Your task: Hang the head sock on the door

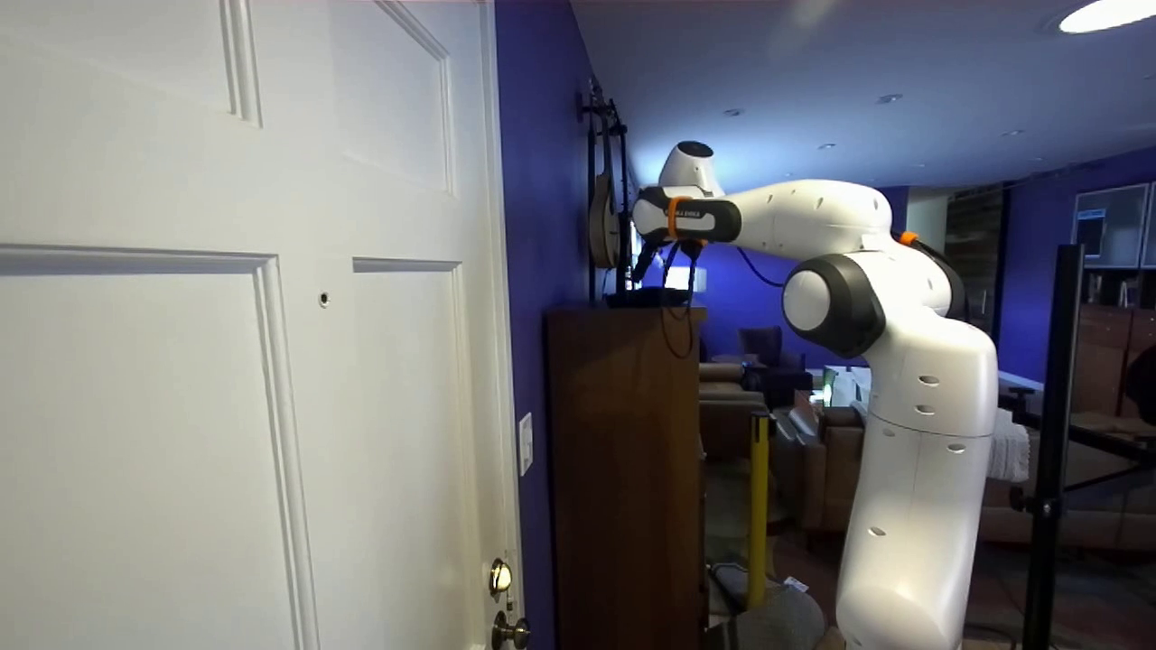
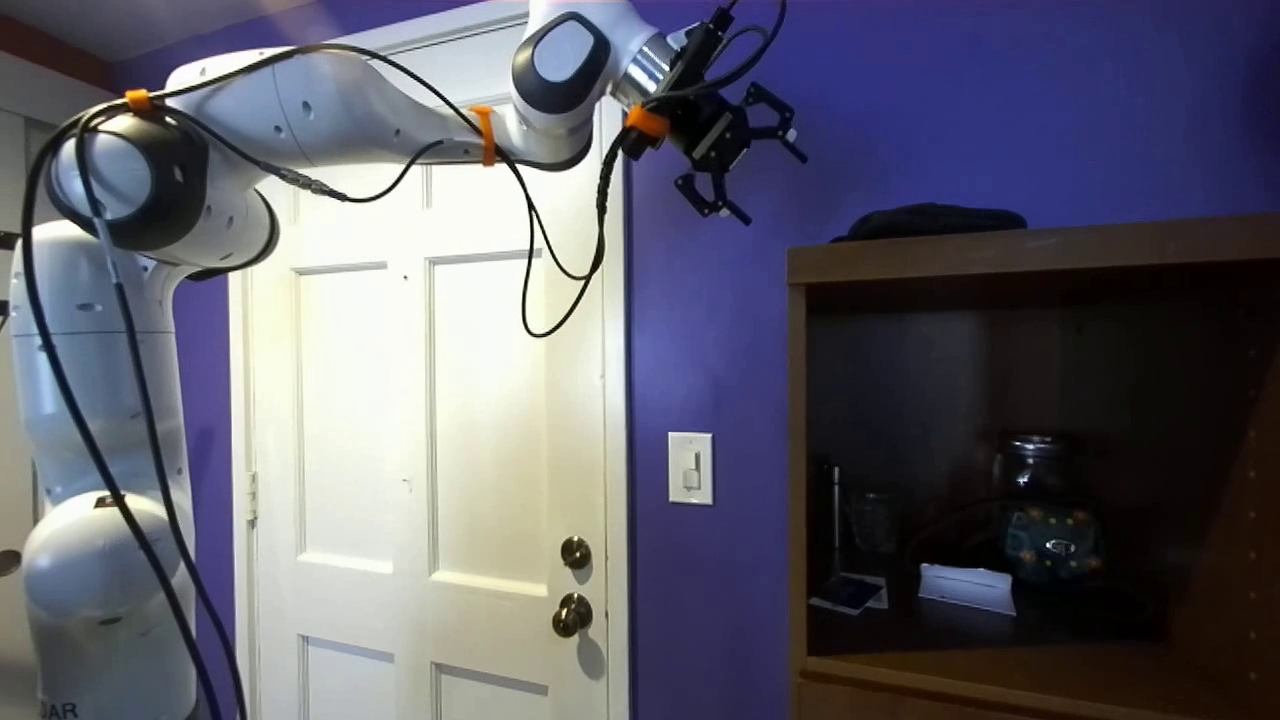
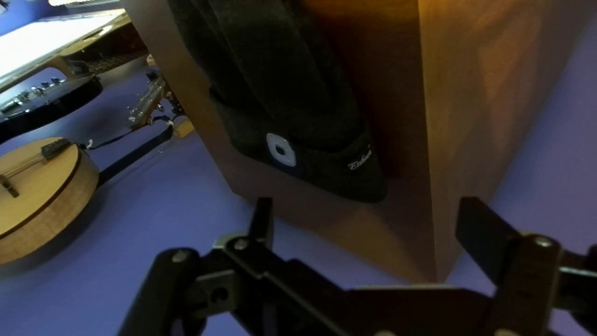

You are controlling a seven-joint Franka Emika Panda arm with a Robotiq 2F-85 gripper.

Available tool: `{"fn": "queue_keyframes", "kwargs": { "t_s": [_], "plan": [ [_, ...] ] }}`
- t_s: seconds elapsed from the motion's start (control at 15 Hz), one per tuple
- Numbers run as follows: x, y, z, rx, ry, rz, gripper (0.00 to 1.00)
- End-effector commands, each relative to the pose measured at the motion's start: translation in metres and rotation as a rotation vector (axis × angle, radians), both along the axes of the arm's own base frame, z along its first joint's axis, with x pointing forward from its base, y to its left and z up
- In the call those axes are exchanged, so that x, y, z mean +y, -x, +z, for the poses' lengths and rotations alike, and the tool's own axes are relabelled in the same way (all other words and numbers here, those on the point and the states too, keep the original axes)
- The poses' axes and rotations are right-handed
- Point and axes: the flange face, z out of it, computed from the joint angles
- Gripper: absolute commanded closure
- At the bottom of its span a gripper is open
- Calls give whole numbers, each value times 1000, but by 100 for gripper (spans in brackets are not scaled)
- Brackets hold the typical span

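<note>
The head sock (image 3: pixel 280 88) is a limp dark cloth with a small light-grey square piece and a white word on its edge. It lies on top of the brown cabinet and also shows in both exterior views (image 1: pixel 646 296) (image 2: pixel 935 219). My gripper (image 2: pixel 770 182) is open and empty, above and to the side of the cabinet top, apart from the cloth. In the wrist view its fingers (image 3: pixel 366 205) are wide apart, with the cloth beyond them. The white panelled door (image 2: pixel 410 400) is shut, with a brass knob (image 2: pixel 573 614); it also shows large in an exterior view (image 1: pixel 316 379).
The brown cabinet (image 2: pixel 1040 242) stands against the purple wall (image 2: pixel 720 340), beside the door. String instruments (image 3: pixel 51 186) hang on the wall near the cabinet. A light switch (image 2: pixel 690 468) sits between door and cabinet. Black cables (image 2: pixel 540 330) loop below my wrist.
</note>
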Motion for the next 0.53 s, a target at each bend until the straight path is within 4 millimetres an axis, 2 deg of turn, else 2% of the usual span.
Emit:
{"fn": "queue_keyframes", "kwargs": {
  "t_s": [0.0,0.27,0.47],
  "plan": [
    [-16,-2,3,-22,-13,25,0],
    [-33,2,-5,32,-22,86,0],
    [-53,7,-5,63,8,81,0]
  ]
}}
